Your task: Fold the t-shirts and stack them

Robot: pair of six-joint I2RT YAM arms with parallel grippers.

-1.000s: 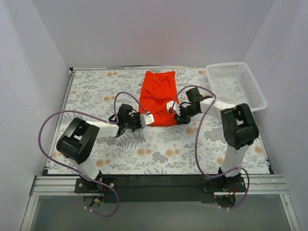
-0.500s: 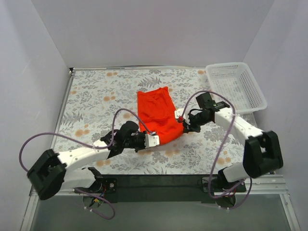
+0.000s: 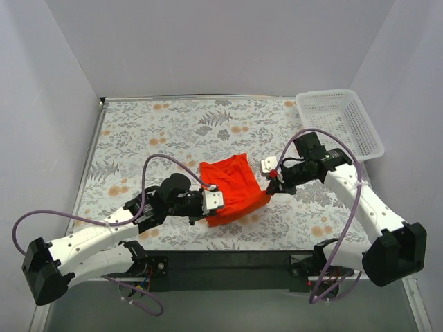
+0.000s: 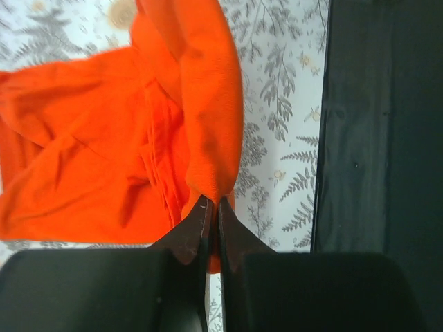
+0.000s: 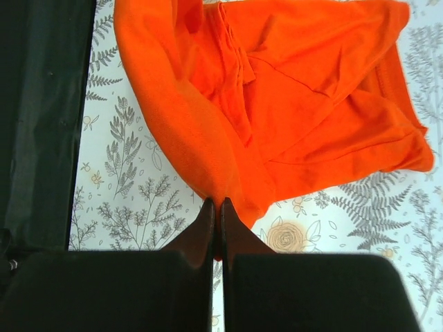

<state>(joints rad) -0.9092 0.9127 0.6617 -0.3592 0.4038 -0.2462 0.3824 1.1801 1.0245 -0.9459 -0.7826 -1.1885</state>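
Note:
One orange-red t-shirt (image 3: 232, 187) lies bunched near the front middle of the floral table, stretched between my two grippers. My left gripper (image 3: 212, 200) is shut on the shirt's front-left corner; in the left wrist view the cloth (image 4: 138, 152) is pinched between the dark fingertips (image 4: 197, 221). My right gripper (image 3: 273, 176) is shut on the front-right corner, and the right wrist view shows the fabric (image 5: 291, 104) fanning out from its closed fingertips (image 5: 206, 225).
A white mesh basket (image 3: 338, 121) stands at the back right corner. The black front strip (image 3: 228, 261) of the table lies in front of both grippers. White walls close in the left, back and right sides.
Both grippers have pulled the shirt from the back middle of the table toward the front edge. The cloth went from lying flat and long to bunched and shorter.

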